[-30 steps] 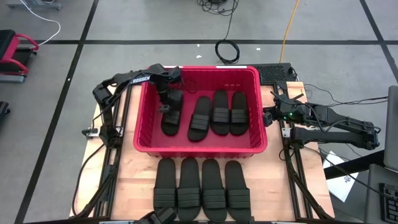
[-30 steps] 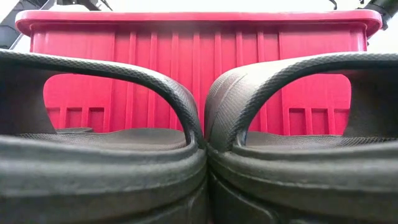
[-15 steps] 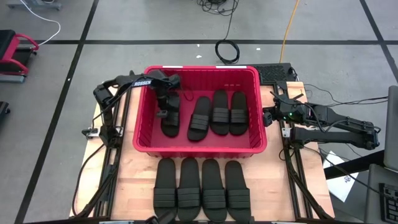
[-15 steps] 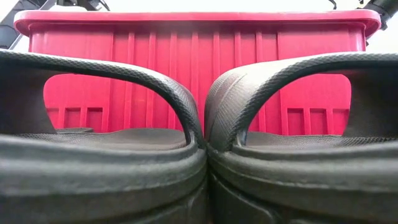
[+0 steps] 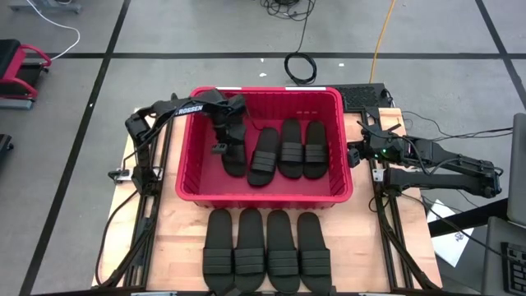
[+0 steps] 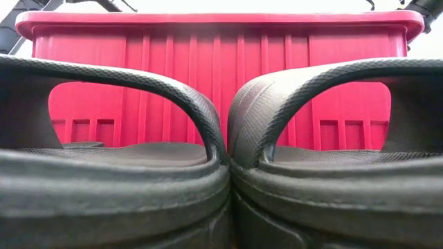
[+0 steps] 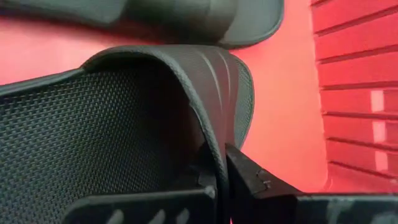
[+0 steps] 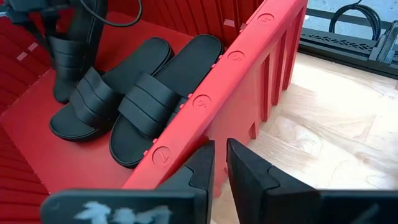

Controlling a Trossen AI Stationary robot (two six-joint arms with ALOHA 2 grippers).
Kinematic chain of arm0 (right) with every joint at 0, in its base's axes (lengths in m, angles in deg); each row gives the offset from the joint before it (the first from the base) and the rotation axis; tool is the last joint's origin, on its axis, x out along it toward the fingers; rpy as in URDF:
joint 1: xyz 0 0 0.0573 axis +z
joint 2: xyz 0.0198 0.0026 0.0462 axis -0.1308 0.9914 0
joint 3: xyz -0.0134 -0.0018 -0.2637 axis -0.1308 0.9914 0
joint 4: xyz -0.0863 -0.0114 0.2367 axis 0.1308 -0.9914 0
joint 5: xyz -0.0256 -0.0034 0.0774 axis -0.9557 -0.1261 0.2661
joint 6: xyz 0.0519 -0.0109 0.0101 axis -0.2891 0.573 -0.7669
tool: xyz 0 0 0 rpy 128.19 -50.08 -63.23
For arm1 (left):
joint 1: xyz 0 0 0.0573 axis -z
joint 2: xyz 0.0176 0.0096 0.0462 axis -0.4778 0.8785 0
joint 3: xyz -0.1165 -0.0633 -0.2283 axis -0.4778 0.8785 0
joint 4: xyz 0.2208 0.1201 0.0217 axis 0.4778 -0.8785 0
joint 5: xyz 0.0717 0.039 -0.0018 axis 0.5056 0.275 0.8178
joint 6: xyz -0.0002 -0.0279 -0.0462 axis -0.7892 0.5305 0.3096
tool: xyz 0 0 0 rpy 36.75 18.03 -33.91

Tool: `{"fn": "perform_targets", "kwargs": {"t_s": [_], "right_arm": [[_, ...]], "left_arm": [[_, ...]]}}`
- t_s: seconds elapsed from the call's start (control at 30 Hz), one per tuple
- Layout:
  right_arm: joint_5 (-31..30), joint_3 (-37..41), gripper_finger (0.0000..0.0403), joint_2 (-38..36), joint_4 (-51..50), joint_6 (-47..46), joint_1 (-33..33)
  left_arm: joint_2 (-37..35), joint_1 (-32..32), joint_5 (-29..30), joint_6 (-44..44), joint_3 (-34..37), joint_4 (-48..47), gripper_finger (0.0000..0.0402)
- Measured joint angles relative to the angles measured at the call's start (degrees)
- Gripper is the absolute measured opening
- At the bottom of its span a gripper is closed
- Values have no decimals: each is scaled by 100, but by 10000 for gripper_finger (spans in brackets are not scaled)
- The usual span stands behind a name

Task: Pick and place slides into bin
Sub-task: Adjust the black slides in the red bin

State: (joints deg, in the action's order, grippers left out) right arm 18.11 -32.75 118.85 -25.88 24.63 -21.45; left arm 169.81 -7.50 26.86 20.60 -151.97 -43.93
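The red bin (image 5: 191, 140) holds several black slides. Three lie side by side on its floor (image 5: 265, 156) (image 5: 291, 148) (image 5: 316, 148). My left gripper (image 5: 223, 141) reaches down into the bin's left half, shut on the leftmost slide (image 5: 236, 152), which stands tipped up (image 8: 67, 65). Several more slides (image 5: 265, 242) lie in a row on the table in front of the bin; two of them fill the low view (image 6: 111, 180) (image 6: 332, 180). My right gripper (image 8: 216, 167) hovers outside the bin's right wall, shut on nothing. My left gripper pinches the edge of the slide's wide strap (image 7: 214, 146) between its two fingers, one against the strap's textured underside and one on its ribbed outer face. The fingers come slanting down from above. The slide is tipped steeply, its lower end on the bin floor (image 8: 59, 94).
The bin's ribbed right wall (image 8: 236, 93) stands just ahead of my right gripper, with bare wooden table (image 8: 323, 130) beside it. Cables (image 5: 301, 66) lie on the floor beyond the table. Red bin floor (image 5: 201, 168) shows to the left of the held slide.
My left gripper has shut on the leftmost slide's strap and moved a little toward the bin's front wall. The slide, which lay flat on the bin floor, is now tipped up and has shifted right.
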Motion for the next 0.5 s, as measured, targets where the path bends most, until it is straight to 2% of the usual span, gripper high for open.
{"fn": "perform_targets", "kwargs": {"t_s": [0.5], "right_arm": [[-2,0,38,-1,-2,167,0]], "left_arm": [[107,299,-430,94,45,-117,1]]}}
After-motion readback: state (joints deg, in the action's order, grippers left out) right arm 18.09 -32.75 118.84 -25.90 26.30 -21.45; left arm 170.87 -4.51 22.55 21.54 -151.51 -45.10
